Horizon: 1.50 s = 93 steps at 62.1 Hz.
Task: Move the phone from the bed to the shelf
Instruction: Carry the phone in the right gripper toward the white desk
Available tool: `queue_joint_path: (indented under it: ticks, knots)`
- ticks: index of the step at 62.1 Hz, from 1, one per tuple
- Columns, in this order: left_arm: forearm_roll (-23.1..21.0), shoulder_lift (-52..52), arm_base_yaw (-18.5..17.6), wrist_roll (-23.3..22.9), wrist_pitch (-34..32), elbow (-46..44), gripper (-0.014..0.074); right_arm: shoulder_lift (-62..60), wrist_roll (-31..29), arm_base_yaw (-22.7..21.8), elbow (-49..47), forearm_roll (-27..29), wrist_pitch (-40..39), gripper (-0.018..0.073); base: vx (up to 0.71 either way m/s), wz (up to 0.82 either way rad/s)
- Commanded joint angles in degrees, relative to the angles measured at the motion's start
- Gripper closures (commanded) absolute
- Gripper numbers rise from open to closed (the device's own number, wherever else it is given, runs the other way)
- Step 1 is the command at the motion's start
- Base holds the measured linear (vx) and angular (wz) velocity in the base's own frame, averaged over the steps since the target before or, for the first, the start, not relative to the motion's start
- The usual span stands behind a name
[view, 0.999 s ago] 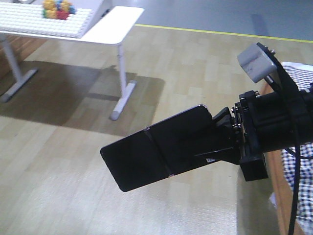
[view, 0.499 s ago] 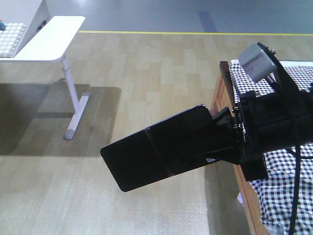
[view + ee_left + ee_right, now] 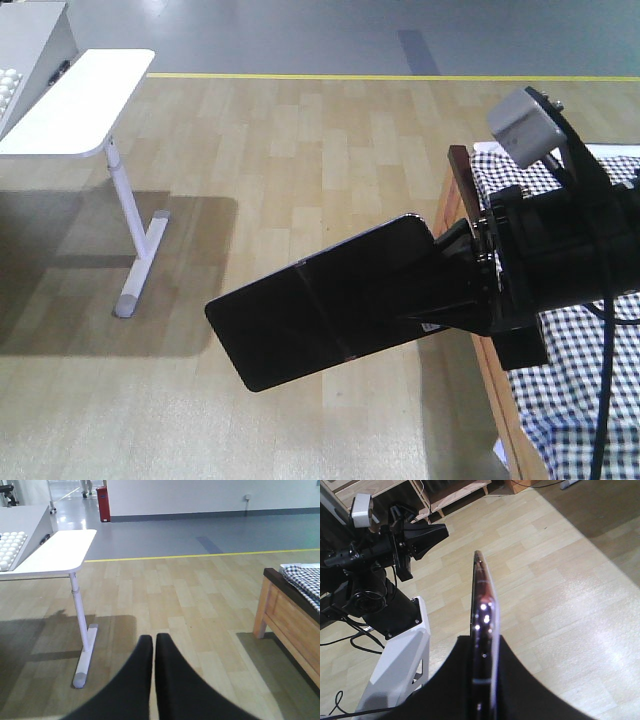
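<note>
The right pincer pinches the phone by one end and holds it out in the air over the wood floor. The phone is off the bed, whose checked cloth shows just beside the arm. The left pincer hangs with its fingers pressed together on nothing. The step in hand looks like the carry to the shelf.

To do it well, the grip should stay firm, since the phone is glossy and thin and more than half of it juts free past the fingertips. A sudden swing or stop could lever it loose. It is safer to travel smoothly and steer clear of the white table on the left. At the shelf, lower the phone until its flat face rests on the board, and only then let go. The shelf itself is not clearly in view (pale boards at the top of the right wrist view may be it, but I cannot tell).

The phone is a slim black slab with rounded corners. In the front view its broad dark face tilts, the free end lower and to the left. In the right wrist view it appears edge-on, very thin, with a pinkish metal rim catching small spots of light.
</note>
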Motion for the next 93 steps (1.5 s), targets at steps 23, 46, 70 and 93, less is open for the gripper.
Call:
queue_joint_path:
  ticks: [23, 46, 70, 93]
  knots:
    - [-0.5, -0.3, -0.2, -0.2, -4.2, 0.2, 0.0596, -1.5, -0.4, -0.1, -1.5, 5.4, 4.0, 0.0561, 0.30, 0.09]
    - [-0.5, -0.3, -0.2, -0.2, -4.2, 0.2, 0.0596, -1.5, -0.4, -0.1, -1.5, 5.4, 4.0, 0.0561, 0.30, 0.10]
    - [-0.5, -0.3, -0.2, -0.2, -4.2, 0.2, 0.0596, -1.5, -0.4, -0.1, -1.5, 5.4, 4.0, 0.0561, 0.29, 0.16]
    - [-0.5, -0.3, -0.2, -0.2, -4.2, 0.2, 0.0596, -1.5, -0.4, -0.1, -1.5, 5.4, 4.0, 0.0561, 0.28, 0.21]
